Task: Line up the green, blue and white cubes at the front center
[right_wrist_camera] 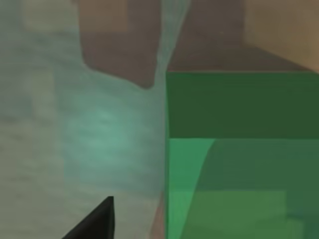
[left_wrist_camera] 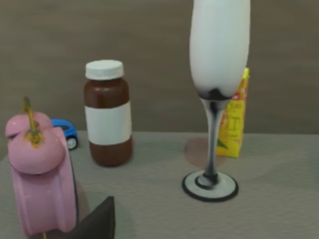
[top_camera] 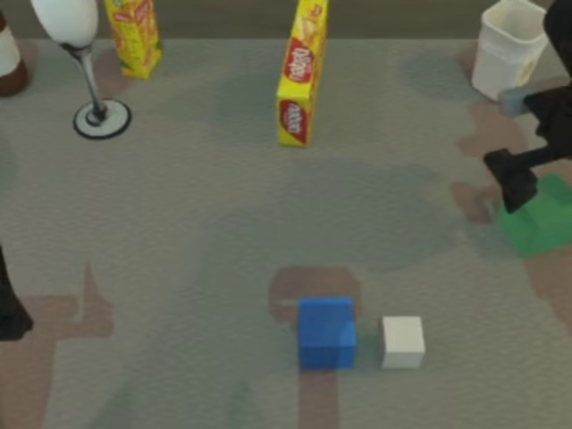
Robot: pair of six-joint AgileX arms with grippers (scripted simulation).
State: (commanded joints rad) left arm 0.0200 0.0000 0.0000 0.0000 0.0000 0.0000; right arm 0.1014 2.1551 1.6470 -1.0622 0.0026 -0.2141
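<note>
At the far left edge of the frame the left arm [top_camera: 11, 308] sits parked; I cannot tell how its end effector stands. In the upper left, a brown jar [left_wrist_camera: 107, 114] wears a white cap, contents hidden, beside a stemmed glass [top_camera: 82, 54] filled white. Two yellow snack boxes [top_camera: 299, 71] stand farther right. Low at centre, the blue cube [top_camera: 325, 332] rests on the reddish T mark [top_camera: 313, 288], the white cube [top_camera: 402, 341] just beside it. Upper right, a white cup [top_camera: 506, 46]. Below it the right end effector [top_camera: 527, 174] hangs over the green cube [top_camera: 541, 217] on the surface; grip unclear.
</note>
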